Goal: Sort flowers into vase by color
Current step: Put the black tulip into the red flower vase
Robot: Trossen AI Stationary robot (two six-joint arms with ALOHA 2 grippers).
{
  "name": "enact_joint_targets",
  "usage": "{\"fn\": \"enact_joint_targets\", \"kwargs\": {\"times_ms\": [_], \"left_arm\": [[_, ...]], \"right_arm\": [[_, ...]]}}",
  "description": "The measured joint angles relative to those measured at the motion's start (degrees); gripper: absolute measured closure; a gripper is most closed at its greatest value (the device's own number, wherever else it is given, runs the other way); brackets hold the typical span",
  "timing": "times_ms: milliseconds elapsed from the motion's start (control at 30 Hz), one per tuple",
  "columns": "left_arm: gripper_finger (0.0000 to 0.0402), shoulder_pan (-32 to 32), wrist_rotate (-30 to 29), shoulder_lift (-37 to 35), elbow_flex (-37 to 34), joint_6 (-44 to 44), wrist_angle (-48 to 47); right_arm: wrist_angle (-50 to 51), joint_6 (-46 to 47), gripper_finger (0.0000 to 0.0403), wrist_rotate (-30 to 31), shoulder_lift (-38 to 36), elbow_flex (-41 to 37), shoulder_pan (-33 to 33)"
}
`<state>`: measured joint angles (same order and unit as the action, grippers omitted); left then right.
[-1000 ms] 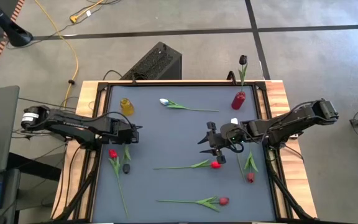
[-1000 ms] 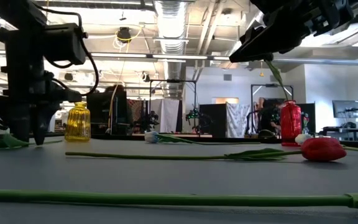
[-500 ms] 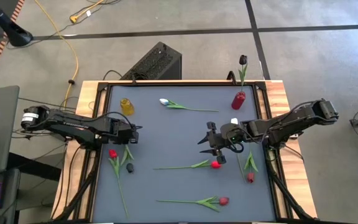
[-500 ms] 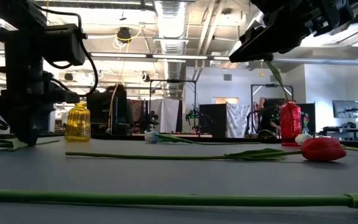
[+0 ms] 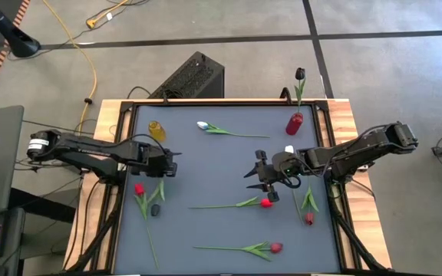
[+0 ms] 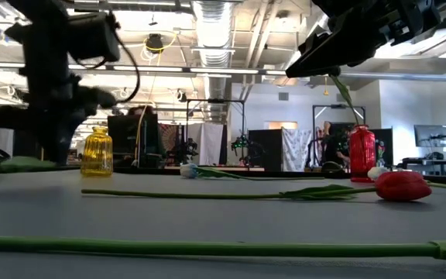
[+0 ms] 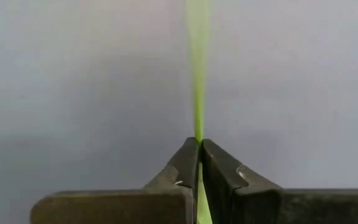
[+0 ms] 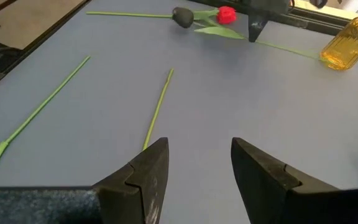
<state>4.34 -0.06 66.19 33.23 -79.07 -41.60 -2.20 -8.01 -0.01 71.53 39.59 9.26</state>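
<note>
Your left claw [image 5: 167, 166] sits at the left of the overhead picture, clenched on a thin green stem [image 7: 198, 93]; its wrist camera shows the two dark fingers [image 7: 182, 165] pinched together with the stem running out between them. Which flower this stem belongs to you cannot tell for certain, but just below the claw lie a red tulip [image 5: 139, 188] and a dark-headed tulip [image 5: 155, 208], their stems running opposite ways.

Your right claw [image 5: 261, 173] waits right of centre above the grey tabletop [image 5: 206, 161], released, its fingers spread and grasping nothing.

Moving outward, the work done so far looks small. A red vase [image 5: 294, 123] at the upper right of the tabletop holds one dark tulip [image 5: 300, 74], standing upright. A yellow vase [image 5: 156, 130] at the upper left appears to hold nothing.

Much is left. A white tulip [image 5: 202, 125] lies near the top centre. Another red tulip [image 5: 266, 202] lies just below your right claw, a third red one [image 5: 275, 248] near the bottom edge, and a maroon one [image 5: 309, 218] at the lower right. What seems to be another white bud [image 5: 289, 149] lies just above the right claw. So the job is judged to be at an early stage, with one flower placed and about seven on the tabletop.
</note>
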Motion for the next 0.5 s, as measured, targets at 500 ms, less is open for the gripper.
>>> {"fn": "enact_joint_targets", "kwargs": {"times_ms": [500], "left_arm": [[0.0401,-2.47,8.39,-0.04,6.76,13.52,25.42]], "right_arm": [[-4.10,-8.14,0.0203,0.02,0.00,0.00,0.04]]}}
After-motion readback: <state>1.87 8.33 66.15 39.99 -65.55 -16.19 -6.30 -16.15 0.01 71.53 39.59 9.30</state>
